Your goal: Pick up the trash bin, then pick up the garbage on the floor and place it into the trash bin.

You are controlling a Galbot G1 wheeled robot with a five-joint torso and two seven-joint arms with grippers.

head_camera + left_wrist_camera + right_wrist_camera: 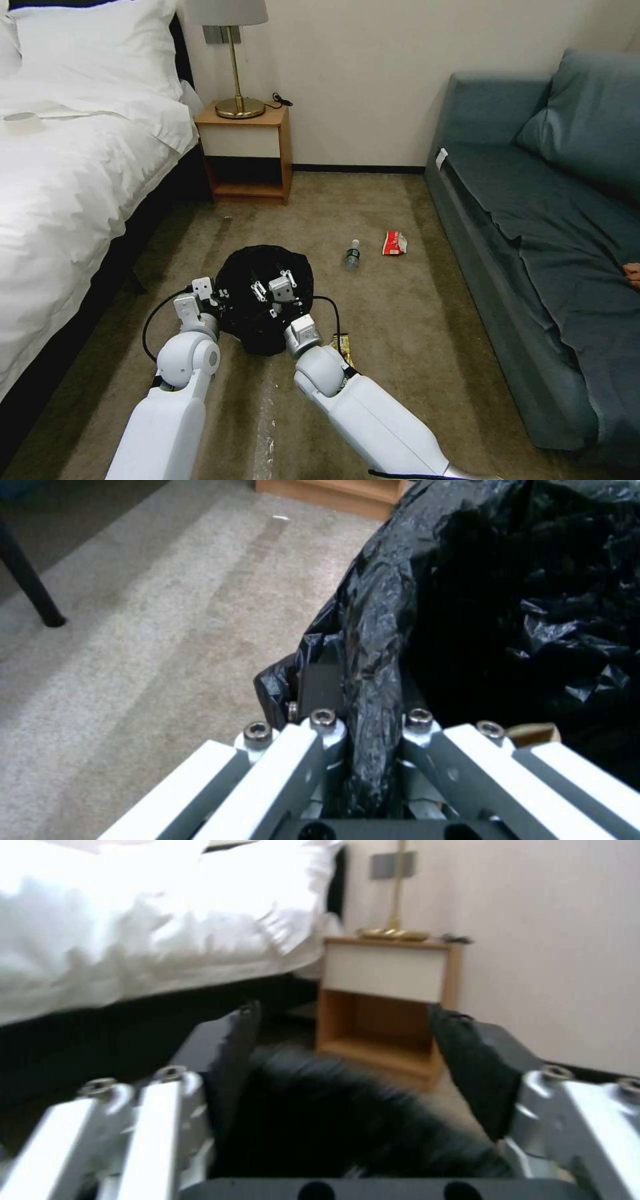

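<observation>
Left jaws clamped on trash bin (267, 293) rim, right jaws spread above.

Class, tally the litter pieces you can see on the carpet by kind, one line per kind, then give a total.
Clear bottle: 1
Red-and-white packet: 1
Gold-brown wrapper, partly hidden behind the right arm: 1
Total: 3

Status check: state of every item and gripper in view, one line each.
trash bin: lined with black bag, rim clamped by left gripper
left gripper: shut on the bin's rim
right gripper: open, over the bin's mouth
bottle: lying on the carpet
red-and-white packet: flat on the carpet near the sofa
gold wrapper: on the carpet, partly hidden by the right arm
</observation>
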